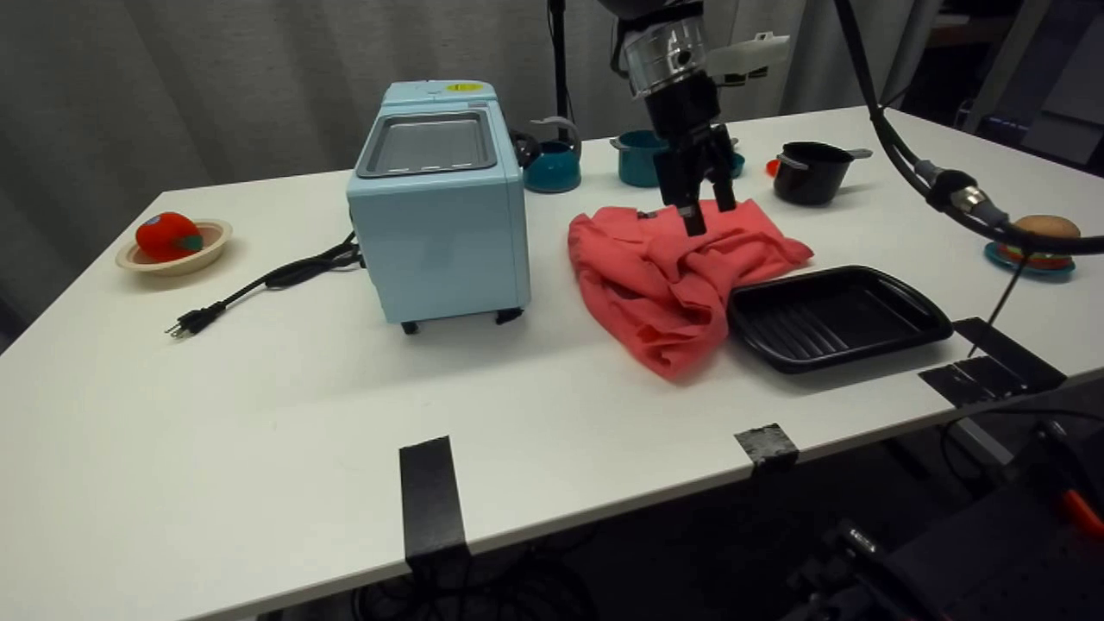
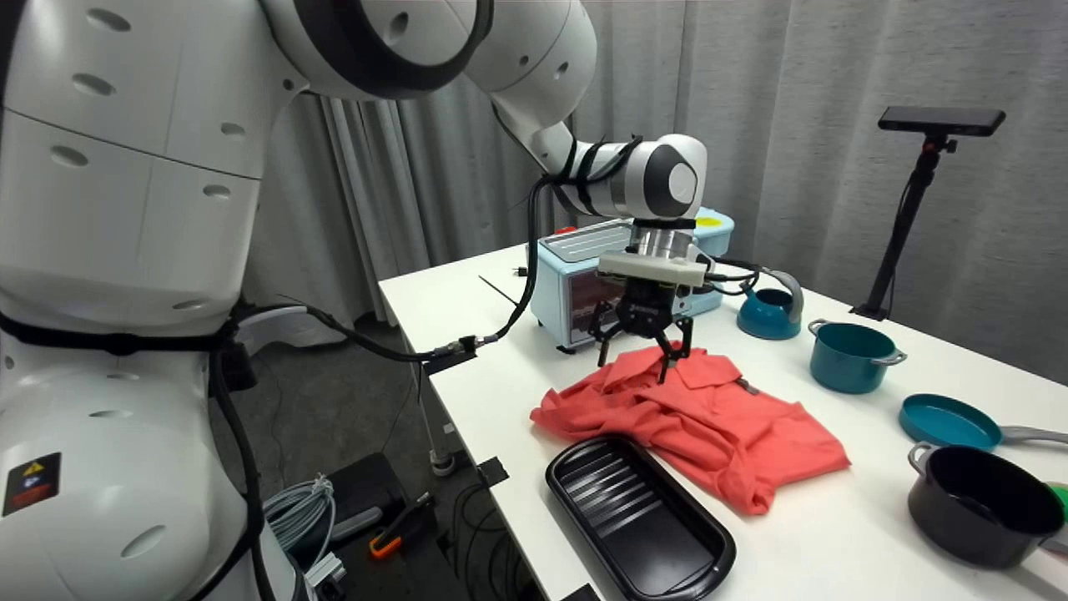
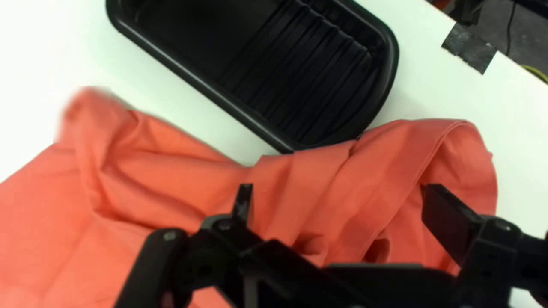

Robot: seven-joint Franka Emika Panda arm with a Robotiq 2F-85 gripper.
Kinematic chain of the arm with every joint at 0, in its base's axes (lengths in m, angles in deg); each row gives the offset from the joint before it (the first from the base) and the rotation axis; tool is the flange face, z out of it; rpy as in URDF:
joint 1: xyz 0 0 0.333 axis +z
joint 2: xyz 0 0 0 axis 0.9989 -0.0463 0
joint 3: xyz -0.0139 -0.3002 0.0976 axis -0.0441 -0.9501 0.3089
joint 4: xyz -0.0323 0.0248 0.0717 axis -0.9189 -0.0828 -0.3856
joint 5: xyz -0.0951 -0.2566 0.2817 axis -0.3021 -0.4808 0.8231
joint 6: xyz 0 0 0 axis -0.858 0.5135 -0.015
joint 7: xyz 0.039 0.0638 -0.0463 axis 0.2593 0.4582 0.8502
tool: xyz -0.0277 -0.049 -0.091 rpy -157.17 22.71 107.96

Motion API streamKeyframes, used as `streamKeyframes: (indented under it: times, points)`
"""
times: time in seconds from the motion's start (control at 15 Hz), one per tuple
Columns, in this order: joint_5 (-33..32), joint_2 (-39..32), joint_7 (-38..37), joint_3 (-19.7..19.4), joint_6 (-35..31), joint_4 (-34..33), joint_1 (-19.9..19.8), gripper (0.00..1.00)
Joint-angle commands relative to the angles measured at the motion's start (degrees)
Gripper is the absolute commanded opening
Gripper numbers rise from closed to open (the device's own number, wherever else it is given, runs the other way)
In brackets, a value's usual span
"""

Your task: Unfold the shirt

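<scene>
Holding the gripper (image 2: 633, 368) spread and empty over the shirt (image 2: 705, 421), we risk pinching several layers together, because overlapping folds bunch up beneath it.

Arm (image 2: 125, 267): rounded, white, dotted with grey oval recesses (image 2: 93, 84)
Strap (image 2: 121, 343): plain black
Sticker (image 2: 32, 484): yellow, blue and red on black
Wrist cap (image 2: 682, 183): pale disc inside a dark ring
Collar (image 1: 662, 55): shiny silver cylinder
Cable (image 1: 877, 110): black, with metal connector (image 1: 973, 203)
Gripper (image 2: 633, 367): black, jointed fingers (image 3: 449, 218), round screw heads (image 3: 503, 225)
</scene>
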Motion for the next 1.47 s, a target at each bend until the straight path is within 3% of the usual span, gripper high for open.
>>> streamKeyframes:
  times: [0.0,0.33,0.67,0.87,1.4]
  points:
    - [-2.72,-0.95,-1.89,-1.40,-5.25,-1.66,0.03,1.00]
    - [-5.04,-5.59,-3.13,-1.99,-13.66,-2.86,0.74,1.00]
    - [-4.66,-9.86,-3.14,-1.84,-17.25,-4.68,1.05,1.00]
    - [-4.23,-11.48,-2.97,-1.68,-17.63,-5.94,1.16,0.65]
    - [-3.79,-6.62,-2.79,-2.13,-15.83,-2.99,0.28,0.04]
